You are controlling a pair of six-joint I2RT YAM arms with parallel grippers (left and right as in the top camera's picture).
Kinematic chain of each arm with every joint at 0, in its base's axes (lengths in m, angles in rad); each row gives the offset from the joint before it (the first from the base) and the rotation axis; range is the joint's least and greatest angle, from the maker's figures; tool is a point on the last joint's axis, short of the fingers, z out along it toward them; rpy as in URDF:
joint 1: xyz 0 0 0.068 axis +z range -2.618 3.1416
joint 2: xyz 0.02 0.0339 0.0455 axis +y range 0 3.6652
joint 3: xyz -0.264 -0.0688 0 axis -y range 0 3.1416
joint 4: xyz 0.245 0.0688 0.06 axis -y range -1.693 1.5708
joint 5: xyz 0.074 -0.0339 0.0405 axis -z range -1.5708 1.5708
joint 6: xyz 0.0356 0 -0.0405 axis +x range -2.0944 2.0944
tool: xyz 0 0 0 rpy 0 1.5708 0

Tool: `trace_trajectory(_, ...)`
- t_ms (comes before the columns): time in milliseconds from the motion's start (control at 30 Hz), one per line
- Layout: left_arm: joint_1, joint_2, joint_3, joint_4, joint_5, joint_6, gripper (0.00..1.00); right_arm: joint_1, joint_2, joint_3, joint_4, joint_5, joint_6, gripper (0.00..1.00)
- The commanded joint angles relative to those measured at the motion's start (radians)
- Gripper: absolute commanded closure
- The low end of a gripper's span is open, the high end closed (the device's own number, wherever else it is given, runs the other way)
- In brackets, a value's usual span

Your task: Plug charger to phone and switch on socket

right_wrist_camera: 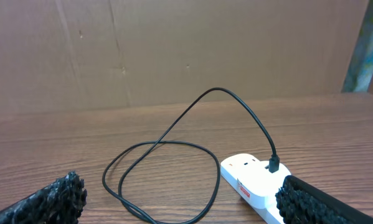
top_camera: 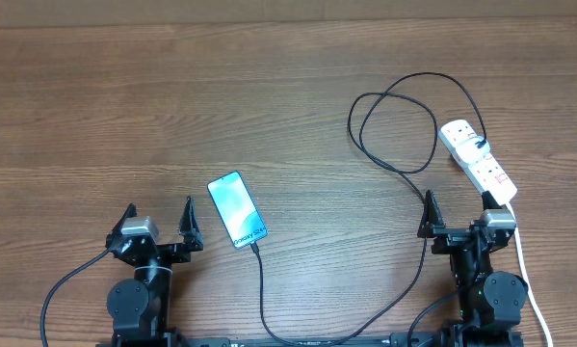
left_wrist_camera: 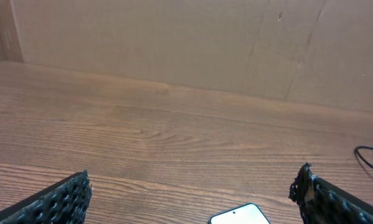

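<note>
My right tool [top_camera: 458,214], wide open and empty, sits just behind the near end of the socket [top_camera: 477,159], whose long side points away from me.

The upper left and centre of the desk [top_camera: 124,96] lie bare, open to a pass from any side; at lower centre the phone [top_camera: 237,208] lies flat just right of the left tool [top_camera: 159,208], its cable [top_camera: 261,284] running to the bottom edge; at upper right the cable's loops sprawl above the right tool [top_camera: 466,210]; the power strip [top_camera: 476,154] lies slanted beside that tool, its white cord [top_camera: 527,275] trailing down the right edge; between phone and loops the wood is free.
</note>
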Motion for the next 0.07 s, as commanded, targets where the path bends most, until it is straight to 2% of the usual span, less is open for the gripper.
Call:
trace_trajectory(0,0.01,-0.011,-0.003,-0.002,-0.005,-0.008,0.0,0.005,-0.01,-0.01,0.005,0.01,0.002,0.0)
trace_trajectory(33,0.01,-0.011,-0.003,-0.002,-0.005,-0.008,0.0,0.005,-0.01,-0.01,0.005,0.01,0.003,0.0)
